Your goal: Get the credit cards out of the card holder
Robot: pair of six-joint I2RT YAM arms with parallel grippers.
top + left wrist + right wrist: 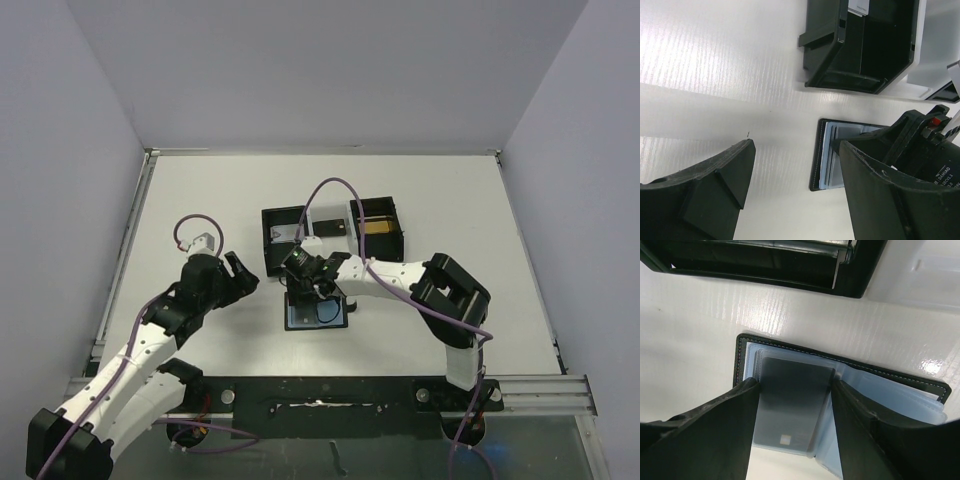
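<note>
1. The table (200, 200) is a white surface that carries every item. Both arms reach over it from its near edge.
2. Two black boxes (300, 236) with open tops stand side by side toward the far half of the table, just beyond the card holder.
3. The card holder (300, 320) lies spread open and flat, with its blue-grey pockets facing up. It sits near the table's middle, just in front of the boxes. Its long axis runs left to right, roughly parallel to the near table edge.
4. The right end effector (792, 390) hangs directly over the left half of the card holder (920, 390). Its fingers (715, 435) are spread apart, one on each side of a pocketed card. They clamp the card through its pocket.
5. The left end effector (240, 270) is to the left of the card holder, apart from it and above bare table. In its own wrist view the left end effector (796, 150) is wide apart and holds nothing.
6. One credit card (790, 405) sits inside a translucent pocket and looks dark grey through the sleeve. Its long axis runs across the holder's spread, and it lies between the right fingers.
</note>
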